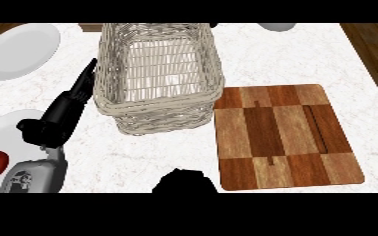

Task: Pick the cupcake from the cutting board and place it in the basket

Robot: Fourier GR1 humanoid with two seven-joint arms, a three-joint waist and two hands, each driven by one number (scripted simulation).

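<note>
left hand (68, 105) flat, fingers straight beside basket (118, 107)

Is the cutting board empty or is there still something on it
Empty: the cutting board shows only bare wood, no cupcake on it.

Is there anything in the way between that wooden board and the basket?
Nothing visible: the cutting board lies right beside the basket. No cupcake shows on the board; the right hand at the lower edge may hide it.
</note>
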